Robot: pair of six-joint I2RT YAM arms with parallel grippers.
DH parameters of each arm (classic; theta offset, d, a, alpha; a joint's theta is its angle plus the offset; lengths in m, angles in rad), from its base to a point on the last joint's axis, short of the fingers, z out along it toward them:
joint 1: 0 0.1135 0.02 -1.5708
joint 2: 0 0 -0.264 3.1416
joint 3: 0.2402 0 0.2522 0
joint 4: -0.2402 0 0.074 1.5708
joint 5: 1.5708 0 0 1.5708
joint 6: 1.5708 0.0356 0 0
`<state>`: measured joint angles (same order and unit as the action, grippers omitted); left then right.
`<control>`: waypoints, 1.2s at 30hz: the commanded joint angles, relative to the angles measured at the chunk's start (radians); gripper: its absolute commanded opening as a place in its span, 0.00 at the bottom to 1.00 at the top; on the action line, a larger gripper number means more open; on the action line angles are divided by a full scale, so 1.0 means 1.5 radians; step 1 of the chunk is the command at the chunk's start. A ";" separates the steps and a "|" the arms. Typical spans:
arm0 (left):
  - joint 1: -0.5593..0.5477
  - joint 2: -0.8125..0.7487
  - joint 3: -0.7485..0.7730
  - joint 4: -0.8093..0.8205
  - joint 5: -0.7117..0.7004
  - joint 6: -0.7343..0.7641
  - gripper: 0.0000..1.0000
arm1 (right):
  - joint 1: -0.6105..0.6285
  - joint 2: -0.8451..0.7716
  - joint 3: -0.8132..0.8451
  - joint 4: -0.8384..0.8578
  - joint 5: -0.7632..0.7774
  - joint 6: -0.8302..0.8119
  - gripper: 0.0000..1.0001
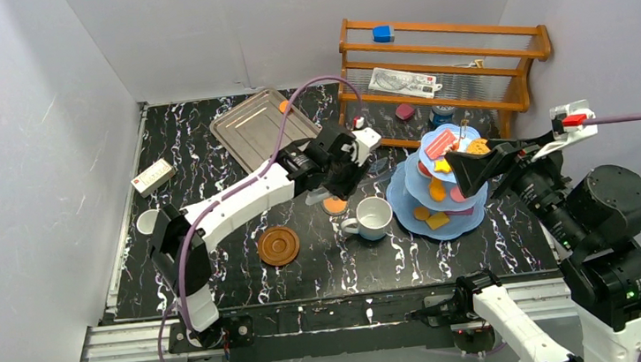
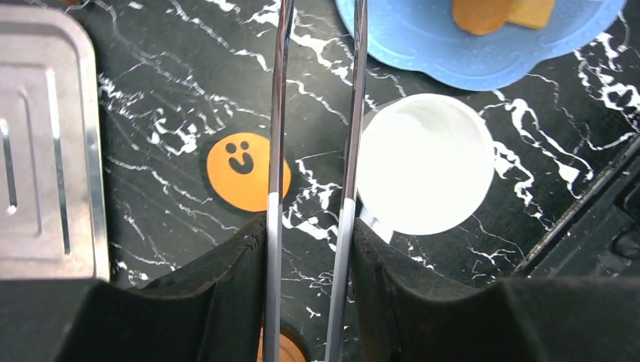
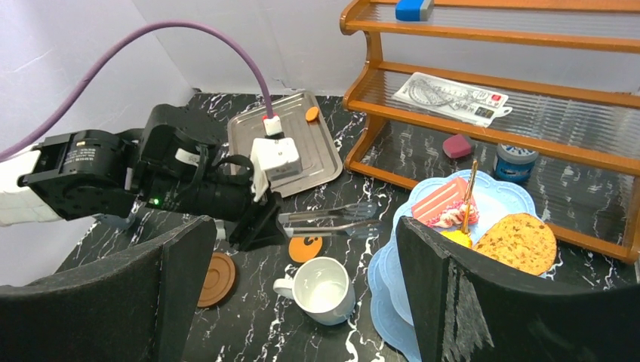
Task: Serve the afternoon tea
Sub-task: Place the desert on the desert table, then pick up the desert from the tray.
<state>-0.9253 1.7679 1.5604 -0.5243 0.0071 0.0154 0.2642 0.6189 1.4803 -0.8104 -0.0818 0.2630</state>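
Top external view: a black tabletop [image 1: 334,268] veined with white like marble, closed in by plain white walls [image 1: 28,129] on the left, far and right sides. At the far right stands a wooden rack [image 1: 464,47] with ribbed clear shelves. Far centre lies a silver tray [image 1: 259,134], rectangular, brushed metal with rounded corners.

My left gripper [image 1: 335,184] reaches over the middle of the table, its jaws pinched on the handle end of the metal tongs [image 3: 332,219]. The two thin shiny blades stand slightly apart with nothing between them. Below them a flat orange disc with a smiley face [image 2: 241,172] lies on the table, and the left blade crosses over its right edge.

Just right of the disc sits a glossy white mug [image 2: 425,173], upright and empty. Left of it and nearer is a round brown saucer [image 1: 278,245] with ringed grooves. A grey mug [image 1: 147,222] stands at the table's left edge.

The light-blue three-tier stand [image 1: 403,204], with scalloped rims, stands right of the white mug. On its top tier are a speckled cookie [image 3: 517,243] and a pink layered cake slice [image 3: 441,202].

My right gripper [image 1: 469,171] hovers beside that top tier, jaws spread wide and empty.
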 commanded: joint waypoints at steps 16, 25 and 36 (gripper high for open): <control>0.235 -0.180 -0.225 0.169 -0.063 -0.085 0.38 | 0.004 -0.035 -0.080 -0.001 -0.023 0.027 0.99; 0.369 -0.094 -0.173 0.215 0.005 -0.057 0.40 | 0.003 -0.027 -0.070 0.007 -0.030 0.028 0.99; 0.448 0.051 -0.038 0.233 0.096 -0.024 0.42 | 0.004 -0.004 -0.051 0.011 -0.032 0.029 0.99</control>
<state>-0.2760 1.8233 1.4086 -0.2226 0.0658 -0.0544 0.2642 0.5877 1.3617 -0.8413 -0.1196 0.3042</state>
